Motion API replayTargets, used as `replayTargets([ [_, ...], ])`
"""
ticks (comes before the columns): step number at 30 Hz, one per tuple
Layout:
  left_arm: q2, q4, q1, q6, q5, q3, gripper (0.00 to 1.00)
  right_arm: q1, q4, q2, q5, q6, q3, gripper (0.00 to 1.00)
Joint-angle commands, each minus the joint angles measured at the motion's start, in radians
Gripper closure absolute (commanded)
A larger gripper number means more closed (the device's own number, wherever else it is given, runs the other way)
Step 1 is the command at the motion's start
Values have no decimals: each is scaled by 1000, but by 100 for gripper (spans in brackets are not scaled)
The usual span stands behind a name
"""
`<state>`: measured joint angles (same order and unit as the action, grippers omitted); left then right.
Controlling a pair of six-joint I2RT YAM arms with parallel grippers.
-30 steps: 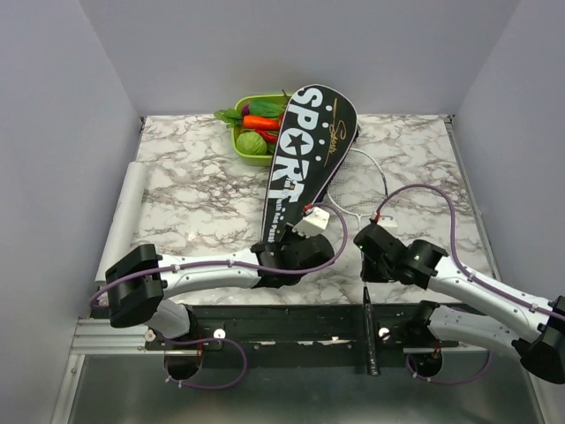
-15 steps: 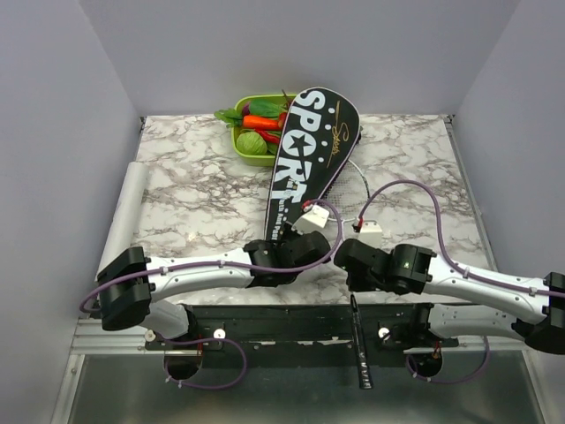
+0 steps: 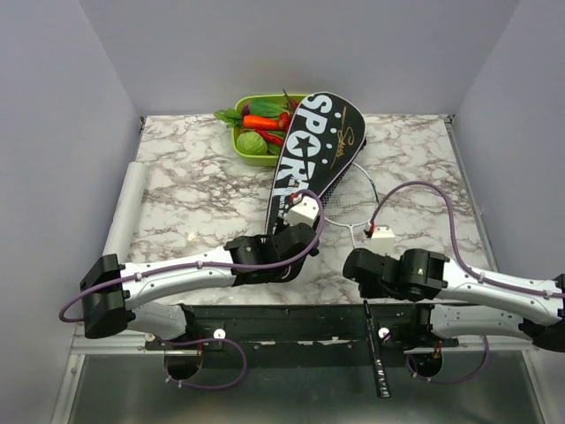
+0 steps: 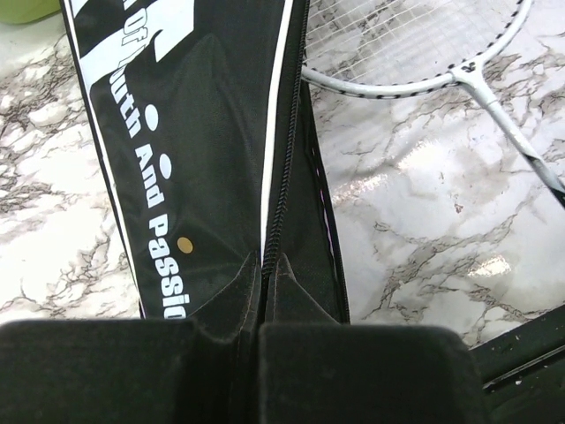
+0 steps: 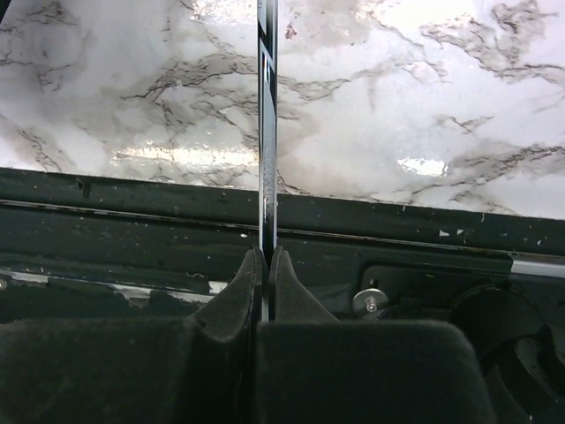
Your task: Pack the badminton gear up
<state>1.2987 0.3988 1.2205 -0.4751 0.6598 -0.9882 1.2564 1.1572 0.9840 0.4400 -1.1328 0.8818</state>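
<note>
Marble-patterned counter (image 3: 177,194) filled the overhead view. The black bag (image 3: 313,146) lettered "SPORT" lay slantwise on it, its wide end over the green tray (image 3: 250,161) of toy vegetables. The left claw (image 3: 281,223) was closed on the bag's narrow near end. A silver racket (image 3: 357,190) lay just right of the bag, its head partly hidden by the bag's edge and its handle sticking out past the counter's near edge. The right claw (image 3: 360,265) was clamped on its shaft. No shuttlecock showed.

From the left wrist, the left claw (image 4: 265,265) had its jaws pressed together on the bag's fabric at the zipper (image 4: 281,177), which ran away up the bag (image 4: 203,132). The racket's frame (image 4: 397,88) lay on the counter to the right. Whether its head sat inside the bag or only under it, I could not tell.

From the right wrist, the right claw (image 5: 265,256) pinched the thin shaft (image 5: 267,132), jaws nearly touching, above the dark rail (image 5: 132,238) at the counter's edge.

By my reading, the step in hand was getting this racket into the bag, early in the job. The next move would call for the left claw to steady the bag's end while the right slid the racket lengthwise along the bag's line.
</note>
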Motion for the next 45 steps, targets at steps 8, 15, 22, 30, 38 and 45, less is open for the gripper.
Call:
replayTargets([
  [8, -21, -40, -13, 3, -48, -29, 100, 11, 64, -100, 77, -38, 42, 100],
  [15, -36, -40, -21, -3, -78, -23, 100, 26, 53, -82, 101, -35, 80, 100],
  [22, -98, -28, -26, -13, -127, -23, 100, 31, 12, -90, 161, -21, 83, 99],
  [30, -183, -12, -26, -34, -169, -32, 100, 35, -79, -88, 238, 14, 31, 99],
  [38, -242, -26, -26, -82, -192, 6, 100, 20, -169, -26, 410, -7, 2, 99],
  [45, -250, -70, -26, -131, -192, 85, 100, -187, -553, 135, 296, 214, -23, 99],
])
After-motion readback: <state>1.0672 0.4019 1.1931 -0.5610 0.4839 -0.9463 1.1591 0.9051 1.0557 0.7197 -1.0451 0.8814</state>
